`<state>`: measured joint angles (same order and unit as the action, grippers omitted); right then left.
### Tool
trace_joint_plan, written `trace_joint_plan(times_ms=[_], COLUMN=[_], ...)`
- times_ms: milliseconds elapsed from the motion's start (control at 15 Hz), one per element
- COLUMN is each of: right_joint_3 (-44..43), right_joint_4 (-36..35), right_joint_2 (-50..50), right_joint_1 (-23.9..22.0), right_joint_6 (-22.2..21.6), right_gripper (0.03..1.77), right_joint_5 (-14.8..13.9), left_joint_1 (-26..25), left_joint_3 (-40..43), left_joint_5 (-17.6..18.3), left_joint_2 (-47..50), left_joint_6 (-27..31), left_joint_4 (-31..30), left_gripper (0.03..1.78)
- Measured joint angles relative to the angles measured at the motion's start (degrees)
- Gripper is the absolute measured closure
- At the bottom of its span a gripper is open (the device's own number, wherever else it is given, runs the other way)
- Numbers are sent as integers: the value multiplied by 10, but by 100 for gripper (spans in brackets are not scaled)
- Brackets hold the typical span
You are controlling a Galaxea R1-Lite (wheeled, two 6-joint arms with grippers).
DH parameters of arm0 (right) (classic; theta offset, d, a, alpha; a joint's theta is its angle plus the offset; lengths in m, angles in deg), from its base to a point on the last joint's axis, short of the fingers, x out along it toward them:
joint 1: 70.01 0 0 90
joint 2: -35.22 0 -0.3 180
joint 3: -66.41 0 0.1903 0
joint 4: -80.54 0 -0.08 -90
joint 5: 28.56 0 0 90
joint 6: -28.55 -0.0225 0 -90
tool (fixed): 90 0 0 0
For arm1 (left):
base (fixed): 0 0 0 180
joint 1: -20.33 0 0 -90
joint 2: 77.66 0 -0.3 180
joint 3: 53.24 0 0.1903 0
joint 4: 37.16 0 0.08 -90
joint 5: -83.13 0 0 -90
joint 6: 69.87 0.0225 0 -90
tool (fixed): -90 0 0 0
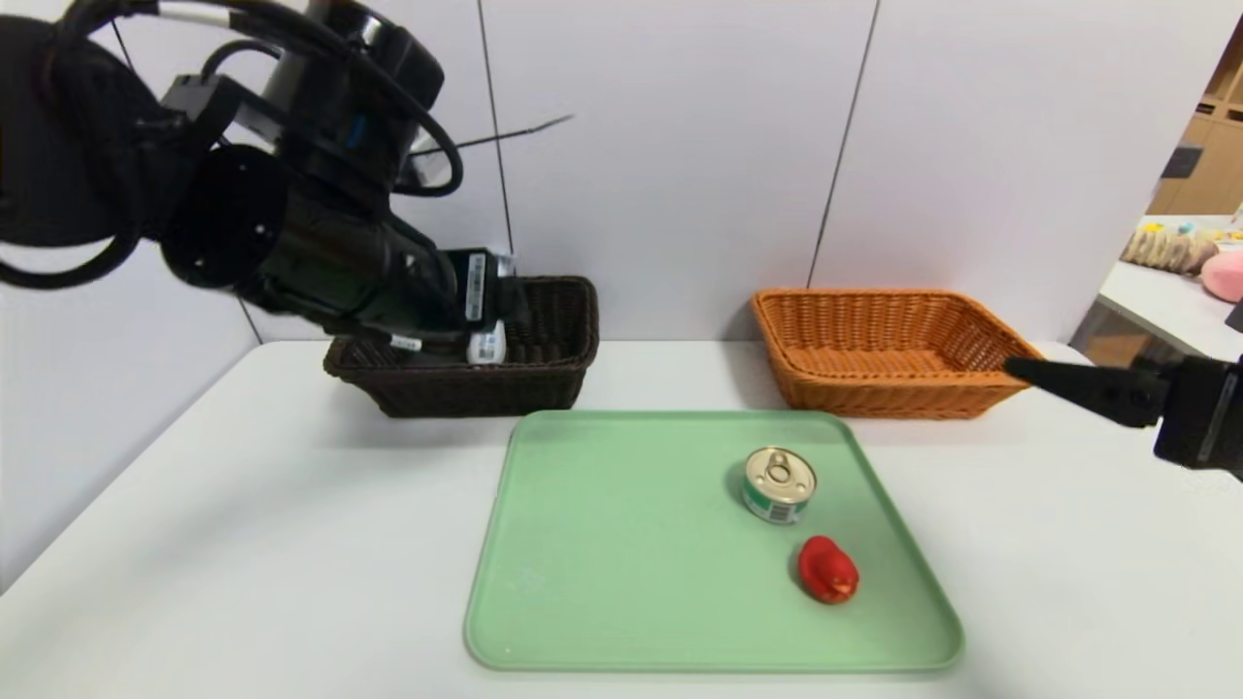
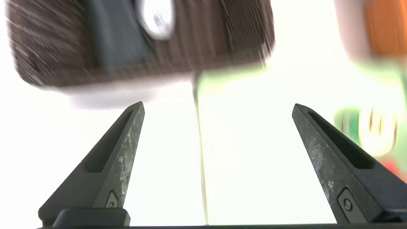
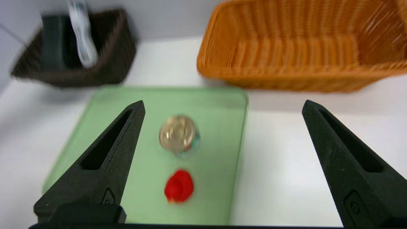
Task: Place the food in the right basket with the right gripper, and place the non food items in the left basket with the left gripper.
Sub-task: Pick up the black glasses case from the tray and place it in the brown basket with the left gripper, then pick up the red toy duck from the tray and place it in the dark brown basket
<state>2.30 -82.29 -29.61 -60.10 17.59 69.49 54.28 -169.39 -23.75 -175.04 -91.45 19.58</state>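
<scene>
The left gripper [image 2: 217, 106] is held wide open in front of the left basket [image 1: 544, 374]. The food [image 1: 779, 483] is seen at the tray's [image 1: 621, 544] two o'clock; the right gripper [image 3: 222, 105] is spread wide, empty.

The left arm [image 1: 291, 233] is showing a bulky black shell, looping black cables and a white barcode sticker [image 1: 475, 284]. Both grippers are wearing tapered black fingers [image 3: 105, 156] with slotted hollows and a small screw; the left fingers [image 2: 111, 156] are looking scuffed.
</scene>
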Motion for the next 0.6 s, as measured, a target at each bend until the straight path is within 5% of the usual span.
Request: trace_joint_plan(times_ms=[400,600], right_joint_3=[-6,-35], right_joint_4=[115,135], right_joint_2=[-40,-90], right_joint_1=[103,143], right_joint_6=[18,-14], right_gripper=[9,9], right_joint_5=[-36,-74], left_joint_1=[73,83], left_joint_3=[319,398], left_joint_5=[-14,-31], left_joint_2=[121,167], left_joint_6=[115,138], left_joint_4=[-208,-303], left_gripper=[14,13])
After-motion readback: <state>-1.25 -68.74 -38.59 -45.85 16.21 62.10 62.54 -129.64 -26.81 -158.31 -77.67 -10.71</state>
